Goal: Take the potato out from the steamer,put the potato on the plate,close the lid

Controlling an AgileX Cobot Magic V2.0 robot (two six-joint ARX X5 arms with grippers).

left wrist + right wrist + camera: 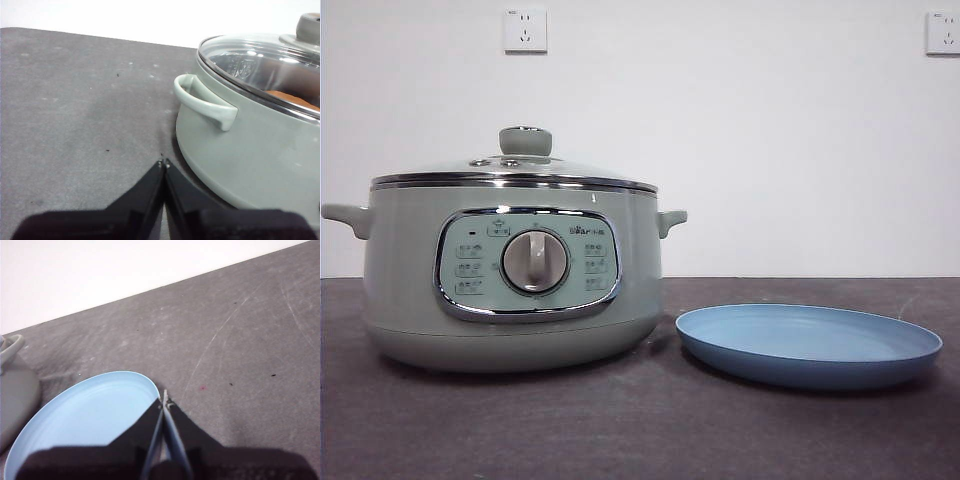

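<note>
The sage-green steamer (515, 280) stands on the left of the table with its glass lid (515, 170) on. Through the lid, the orange-brown potato (292, 99) shows inside in the left wrist view. The light-blue plate (808, 343) lies bare to the steamer's right. My left gripper (164, 163) is shut and holds nothing, close beside the steamer's side handle (207, 102). My right gripper (164, 398) is shut and holds nothing, above the plate's (85, 415) edge. Neither arm shows in the front view.
The dark grey table top (640, 430) spreads around both items. A white wall with two sockets (525, 30) stands behind. The steamer's other handle (10, 347) peeks into the right wrist view.
</note>
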